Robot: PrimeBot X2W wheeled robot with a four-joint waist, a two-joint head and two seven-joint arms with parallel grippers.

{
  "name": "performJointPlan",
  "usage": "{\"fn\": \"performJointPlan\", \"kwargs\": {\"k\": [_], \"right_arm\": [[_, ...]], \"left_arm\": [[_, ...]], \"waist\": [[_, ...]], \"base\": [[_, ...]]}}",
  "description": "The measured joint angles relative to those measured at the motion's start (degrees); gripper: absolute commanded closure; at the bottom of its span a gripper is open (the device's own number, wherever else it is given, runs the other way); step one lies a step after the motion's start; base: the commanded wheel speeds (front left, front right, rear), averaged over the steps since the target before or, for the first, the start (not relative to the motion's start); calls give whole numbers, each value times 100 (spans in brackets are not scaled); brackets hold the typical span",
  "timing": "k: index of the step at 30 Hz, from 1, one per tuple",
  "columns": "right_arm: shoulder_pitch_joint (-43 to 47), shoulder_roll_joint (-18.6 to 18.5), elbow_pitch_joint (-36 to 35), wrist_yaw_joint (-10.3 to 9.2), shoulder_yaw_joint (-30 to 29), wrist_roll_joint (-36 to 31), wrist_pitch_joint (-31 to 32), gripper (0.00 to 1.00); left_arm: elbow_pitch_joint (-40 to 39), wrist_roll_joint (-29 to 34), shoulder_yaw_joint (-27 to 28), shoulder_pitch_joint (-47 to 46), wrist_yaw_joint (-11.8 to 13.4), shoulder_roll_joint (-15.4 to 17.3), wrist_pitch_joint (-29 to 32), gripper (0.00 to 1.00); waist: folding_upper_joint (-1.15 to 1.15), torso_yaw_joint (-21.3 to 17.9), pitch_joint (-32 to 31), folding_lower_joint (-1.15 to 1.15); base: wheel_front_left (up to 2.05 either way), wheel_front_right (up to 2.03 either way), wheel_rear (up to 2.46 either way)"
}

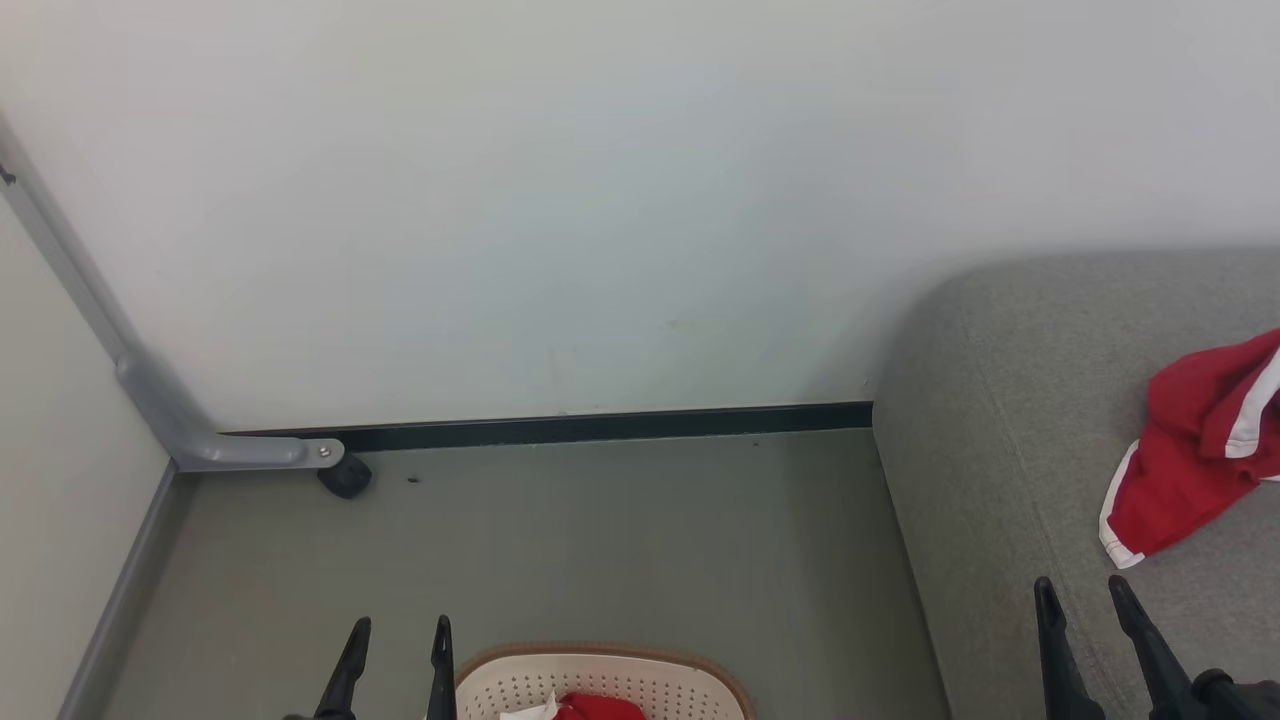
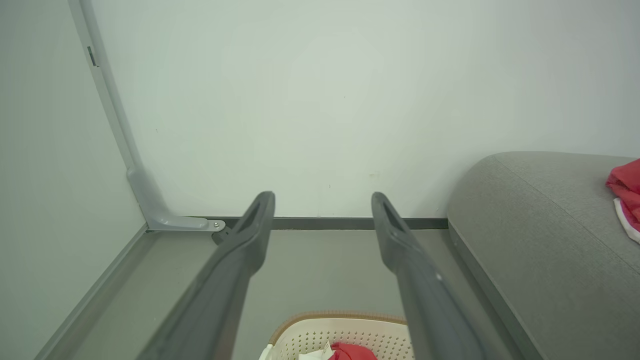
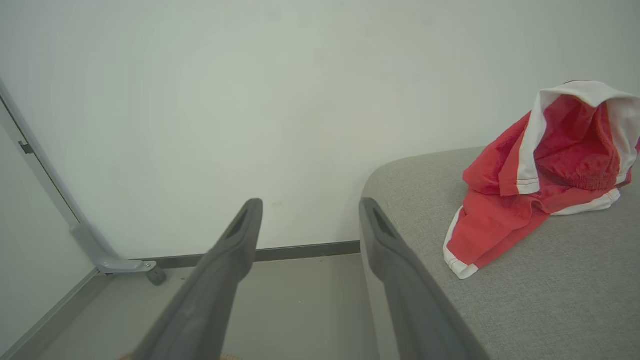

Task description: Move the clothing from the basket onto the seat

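One piece of red clothing (image 1: 1195, 450) with white trim lies crumpled on the grey seat (image 1: 1000, 420) at the right; the right wrist view shows that clothing (image 3: 540, 185) heaped on the seat (image 3: 525, 300). More red clothing (image 1: 600, 708) sits in the cream basket (image 1: 650, 672) at the bottom edge, also seen as clothing (image 2: 352, 351) in the basket (image 2: 345, 327) in the left wrist view. My left gripper (image 1: 400, 630) stands open just left of the basket, empty. My right gripper (image 1: 1083, 592) is open above the seat's front, below the garment. Both grippers (image 2: 322, 200) (image 3: 310, 207) hold nothing.
A pale wall (image 1: 560, 200) with a dark baseboard (image 1: 600, 428) runs behind. A grey metal frame leg (image 1: 240, 452) with a black castor (image 1: 345, 478) stands at the left corner. Grey floor (image 1: 620, 540) lies between the basket, the wall and the seat.
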Motion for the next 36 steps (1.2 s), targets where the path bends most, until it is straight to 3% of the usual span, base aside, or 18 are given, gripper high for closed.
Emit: {"fn": "performJointPlan", "kwargs": {"k": [36], "right_arm": [[356,-1,-771,-185,8,-41,208,0]], "left_arm": [[163,-44,32,142,0,-74,88,0]], "waist": [[0,59,-72,1]], "base": [[0,0,0]]}}
